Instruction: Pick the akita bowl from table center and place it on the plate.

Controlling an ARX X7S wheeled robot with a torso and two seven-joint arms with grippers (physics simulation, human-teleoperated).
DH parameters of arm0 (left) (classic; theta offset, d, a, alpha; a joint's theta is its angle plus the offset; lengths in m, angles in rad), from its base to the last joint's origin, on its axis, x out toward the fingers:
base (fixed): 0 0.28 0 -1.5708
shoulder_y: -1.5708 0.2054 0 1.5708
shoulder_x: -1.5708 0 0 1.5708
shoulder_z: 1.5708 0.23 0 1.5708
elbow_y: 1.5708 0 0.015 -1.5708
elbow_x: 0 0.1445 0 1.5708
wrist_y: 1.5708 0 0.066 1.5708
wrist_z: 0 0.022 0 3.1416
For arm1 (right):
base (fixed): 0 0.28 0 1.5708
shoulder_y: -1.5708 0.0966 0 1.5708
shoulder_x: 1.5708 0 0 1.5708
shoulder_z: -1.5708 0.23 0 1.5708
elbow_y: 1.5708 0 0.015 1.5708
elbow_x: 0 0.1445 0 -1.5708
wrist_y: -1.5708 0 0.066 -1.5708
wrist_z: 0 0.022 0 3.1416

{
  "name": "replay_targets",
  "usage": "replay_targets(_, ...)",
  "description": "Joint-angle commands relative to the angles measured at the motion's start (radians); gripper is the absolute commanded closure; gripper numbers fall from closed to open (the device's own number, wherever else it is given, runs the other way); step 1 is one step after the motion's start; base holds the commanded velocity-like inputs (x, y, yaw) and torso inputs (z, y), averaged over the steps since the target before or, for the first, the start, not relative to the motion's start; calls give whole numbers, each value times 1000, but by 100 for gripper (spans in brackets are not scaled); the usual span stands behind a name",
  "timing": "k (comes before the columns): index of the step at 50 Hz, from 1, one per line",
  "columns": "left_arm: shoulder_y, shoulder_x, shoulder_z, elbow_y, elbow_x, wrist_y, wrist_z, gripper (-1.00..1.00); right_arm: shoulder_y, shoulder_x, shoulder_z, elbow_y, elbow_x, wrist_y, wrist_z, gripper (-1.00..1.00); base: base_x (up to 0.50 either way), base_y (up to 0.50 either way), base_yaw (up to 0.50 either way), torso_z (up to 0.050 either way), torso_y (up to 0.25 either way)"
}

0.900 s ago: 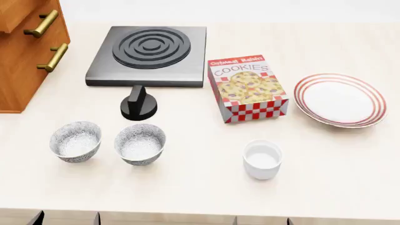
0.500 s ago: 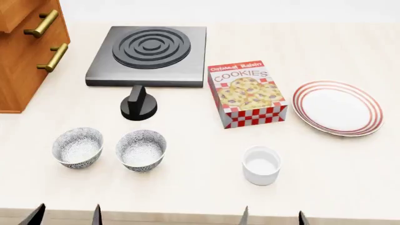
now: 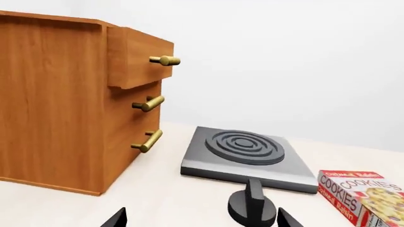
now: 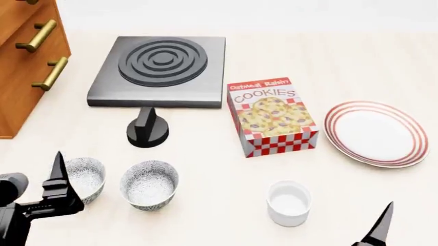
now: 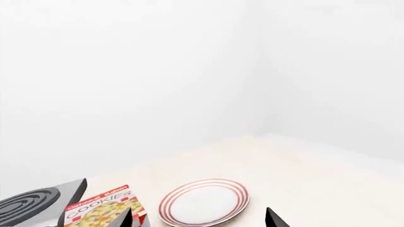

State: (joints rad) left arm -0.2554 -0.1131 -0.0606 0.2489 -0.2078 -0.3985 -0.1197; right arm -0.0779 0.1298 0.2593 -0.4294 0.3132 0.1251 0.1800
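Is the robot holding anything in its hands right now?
No, nothing is held. The left hand and right hand are both open and empty; the akita bowl sits untouched on the table.

Pale cream countertop (image 4: 205, 205) extending to plain white walls (image 5: 158, 71) that meet in a corner. A wooden drawer cabinet (image 3: 57, 104) with brass handles (image 3: 146, 141) stands on the counter at the far left, its top drawer slightly open. Lighting is even and diffuse
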Motion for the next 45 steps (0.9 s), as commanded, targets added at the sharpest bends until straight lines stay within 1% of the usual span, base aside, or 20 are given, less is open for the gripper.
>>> replay_targets(1,-29,-13,-26,-4,-27,-14,-22,-100,-32,16,52,-65,43,-15,22,-100,500,0,0,0,0)
replay_targets(3,-38,-14,-35,-25,-26,-4,-31,-100,-32,17,56,-64,55,-17,20,-100,500,0,0,0,0)
replay_targets(9,-30,-14,-59,1,-73,-27,-30,-100,-31,21,41,-40,43,-29,18,-100,500,0,0,0,0)
replay_targets(21,-21,-25,-55,19,-78,-16,-44,-100,-49,28,53,-57,51,-46,32,-100,483,0,0,0,0)
replay_targets(38,-29,-39,-57,18,-103,-19,-54,-100,-57,46,40,-70,68,-52,30,-100,2,0,0,0,0)
replay_targets(42,-31,-44,-67,23,-114,-23,-58,-100,-57,45,40,-81,76,-47,39,-100,431,0,0,0,0)
replay_targets(43,-31,-46,-74,24,-119,-24,-60,-100,-59,56,27,-79,107,-41,8,-100,0,0,0,0,0)
replay_targets(45,-38,-48,-78,7,-123,-20,-59,-100,-40,58,-2,-70,97,-19,10,-100,0,0,0,0,0)
